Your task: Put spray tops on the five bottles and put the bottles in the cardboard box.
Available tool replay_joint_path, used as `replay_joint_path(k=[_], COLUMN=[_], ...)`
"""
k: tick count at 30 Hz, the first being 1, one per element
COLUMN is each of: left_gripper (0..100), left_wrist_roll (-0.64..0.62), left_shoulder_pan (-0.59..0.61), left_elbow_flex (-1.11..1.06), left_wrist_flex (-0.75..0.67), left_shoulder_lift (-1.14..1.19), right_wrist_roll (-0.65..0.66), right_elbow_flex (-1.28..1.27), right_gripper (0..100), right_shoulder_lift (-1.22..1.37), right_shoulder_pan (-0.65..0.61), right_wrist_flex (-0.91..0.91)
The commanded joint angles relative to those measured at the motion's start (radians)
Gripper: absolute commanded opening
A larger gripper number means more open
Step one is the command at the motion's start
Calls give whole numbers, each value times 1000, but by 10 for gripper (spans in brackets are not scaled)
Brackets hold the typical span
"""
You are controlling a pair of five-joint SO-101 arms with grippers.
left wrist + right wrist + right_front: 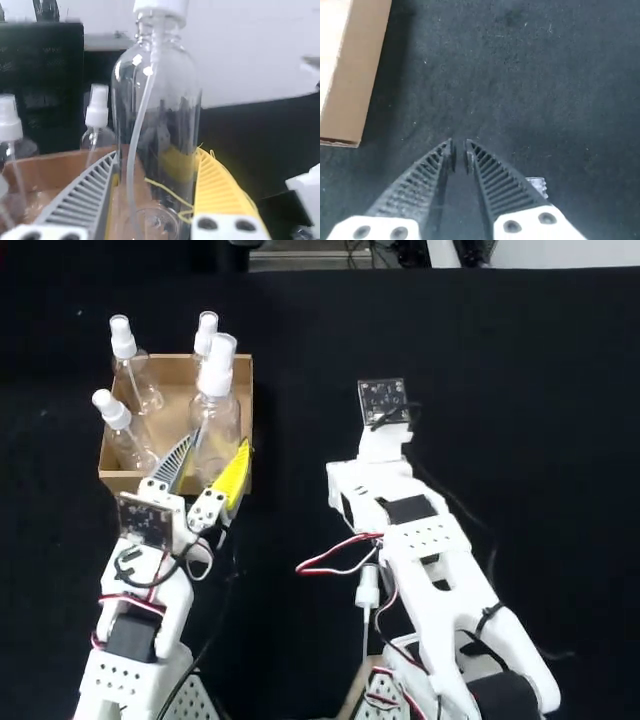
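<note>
Black cloth covered the table (520,390), with the cardboard box (118,478) at its far left. I had the left claw (215,445) clenched on the held bottle (215,405), grey finger on one side and yellow on the other. The grip was low on the body, so the spray top (219,352) was clear of it. The bottle was upright at the box's near right corner. I couldn't tell if its base touched the box floor. The left wrist view agreed: the fingers (75,200) pressed both sides of the clear body (155,100), and the dip tube ran down inside.

Three more stood in the box with tops on: the back-left bottle (135,380), the back-right bottle (205,340) and the front-left bottle (125,440). They took up the left and back, which I judged was why this one was at the free right corner.

The right claw (459,150) was all but clenched, with a thin gap and nothing in it. It hung over bare cloth near the box wall (350,65), probably parked out of the left arm's way. What looked like a loose spray top (367,595), tube attached, lay on the table by the right arm, likely meant for the fifth bottle. My call was three of five in the box, with moving this one next.
</note>
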State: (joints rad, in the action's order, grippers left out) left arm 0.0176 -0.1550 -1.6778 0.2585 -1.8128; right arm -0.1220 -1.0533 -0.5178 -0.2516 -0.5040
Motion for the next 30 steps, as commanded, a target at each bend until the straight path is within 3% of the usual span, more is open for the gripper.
replay_joint_path(k=[1,13,21,24,27,30], left_gripper=[30,30,30,30,30,30], left_wrist_roll=[-9,-11,-9,-5,-11,-11], left_shoulder_pan=[94,305,608,760,889,951], left_elbow_flex=[-22,71,159,90,-28,-1], left_wrist_flex=[29,35,17,-146,-439,-476], left_shoulder_lift=[-11,-12,-12,-6,8,75], right_wrist_roll=[23,69,69,64,63,63], right_elbow_flex=[5,5,5,5,1,-8], right_gripper=[11,11,11,11,11,11], right_shoulder_lift=[-31,-31,-31,-31,-31,-31], right_shoulder_pan=[-11,-14,-15,-15,-15,-15], right_wrist_flex=[28,32,32,32,29,35])
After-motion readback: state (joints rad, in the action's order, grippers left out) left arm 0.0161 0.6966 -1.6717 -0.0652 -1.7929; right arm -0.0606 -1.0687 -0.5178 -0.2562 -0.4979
